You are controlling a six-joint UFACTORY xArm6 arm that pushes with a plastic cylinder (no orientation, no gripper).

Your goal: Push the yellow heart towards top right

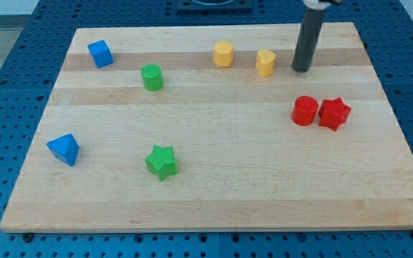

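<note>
A: Where is the yellow heart (265, 62)?
B: On the far part of the board (214, 193), right of centre. It stands free, nothing touching it.

A: And my tip (301, 70)?
B: Just to the right of the heart, with a narrow gap between them, about level with it. The rod is upright and bare; it has no fingers, so nothing opens or closes and it has hold of nothing.

A: What lies closest to the heart otherwise?
B: A yellow hexagon (223, 54) near its left, slightly farther back. Nearer and to the right sit a red cylinder (305, 110) and a red star (333, 113), touching side by side.

A: The rest?
B: A green cylinder (151, 77) on the left of the hexagon, a blue cube (100, 54) in the far left corner, a green star (162, 162) near the front, left of centre, and a blue triangle (64, 149) at the left edge.
</note>
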